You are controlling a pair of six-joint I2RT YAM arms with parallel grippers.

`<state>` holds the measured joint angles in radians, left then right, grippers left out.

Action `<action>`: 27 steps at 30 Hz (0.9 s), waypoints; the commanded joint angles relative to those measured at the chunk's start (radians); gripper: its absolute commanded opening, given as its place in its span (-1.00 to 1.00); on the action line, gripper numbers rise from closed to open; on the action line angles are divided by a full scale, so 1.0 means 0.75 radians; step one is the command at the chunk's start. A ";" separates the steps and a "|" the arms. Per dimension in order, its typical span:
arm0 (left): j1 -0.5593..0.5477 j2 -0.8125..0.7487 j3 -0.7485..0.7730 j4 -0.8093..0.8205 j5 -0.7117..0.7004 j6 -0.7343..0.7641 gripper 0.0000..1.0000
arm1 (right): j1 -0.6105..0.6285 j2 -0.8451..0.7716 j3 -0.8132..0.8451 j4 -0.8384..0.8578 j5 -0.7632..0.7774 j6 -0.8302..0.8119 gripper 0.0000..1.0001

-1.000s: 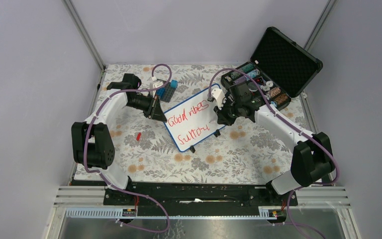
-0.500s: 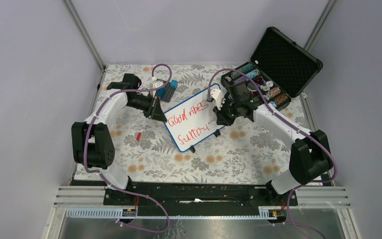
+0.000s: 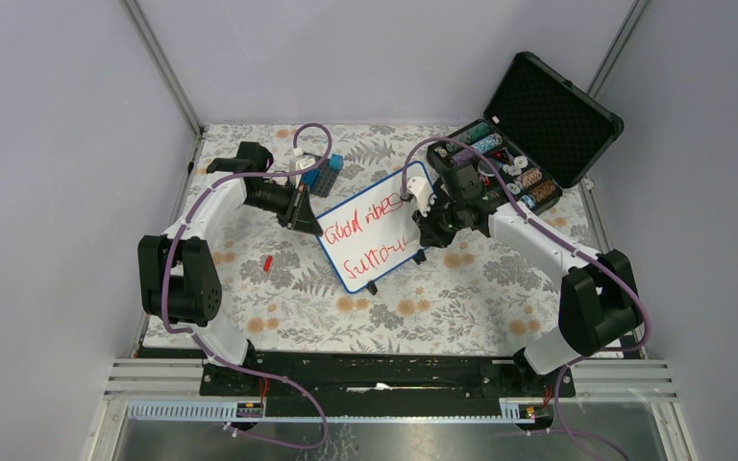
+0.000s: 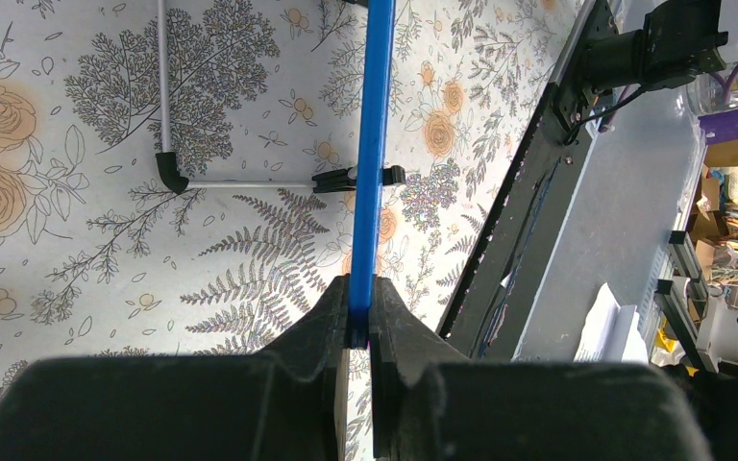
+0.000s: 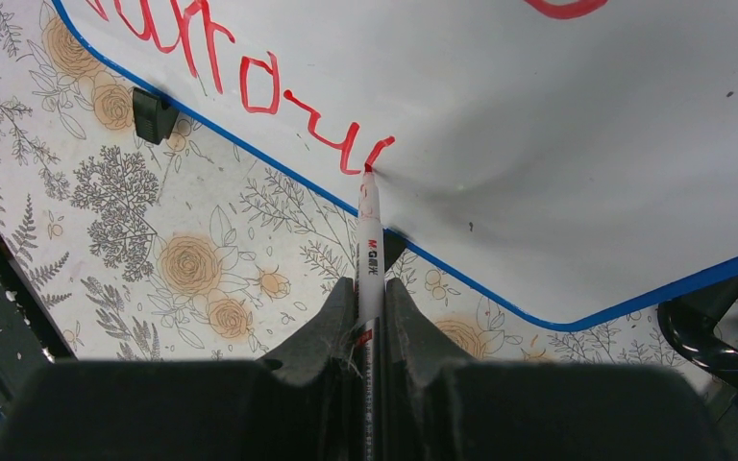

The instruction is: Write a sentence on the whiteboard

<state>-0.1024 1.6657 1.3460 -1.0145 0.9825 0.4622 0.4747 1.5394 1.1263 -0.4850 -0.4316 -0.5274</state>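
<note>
Looks well along. Shows the sentence [image 3: 363, 237] on the whiteboard [image 3: 384, 216] in two red lines, roughly "Good vibes" over "Surrou", with the lower line breaking off mid-word. Probably leaves only the closing letters and lifting the tip away.

Starting at the left: grips the blue rim [image 4: 375, 144] with the left gripper [image 3: 305, 213], on the short edge farthest from the open black case [image 3: 538, 125]. Pinches that edge from both sides between the fingers [image 4: 332, 317], seen from the wrist.

Stands propped on little black feet [image 3: 372, 286], left of the case and nearer the arm bases than it. Runs its long axis from the near-left corner up toward the case, with both written lines along that same direction and the writing face turned up toward the overhead camera.

On the side nearest the case: holds a red marker [image 5: 369, 240] clenched in the right gripper [image 5: 370, 298]. Touches its tip to the white surface at the last stroke, just inside the lower rim.
</note>
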 commanded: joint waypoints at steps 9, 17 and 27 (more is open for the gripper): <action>-0.037 0.019 0.004 0.013 -0.055 0.024 -1.00 | -0.026 -0.001 0.120 0.028 0.008 0.010 -1.00; -0.037 0.029 0.008 0.015 -0.052 0.026 -1.00 | -0.055 -0.008 0.091 0.027 0.025 -0.011 -1.00; -0.037 0.029 0.006 0.014 -0.054 0.026 -1.00 | -0.060 -0.019 0.016 0.028 0.000 -0.031 -1.00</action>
<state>-0.1028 1.6657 1.3460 -1.0145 0.9806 0.4618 0.4377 1.5398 1.1622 -0.4877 -0.4313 -0.5278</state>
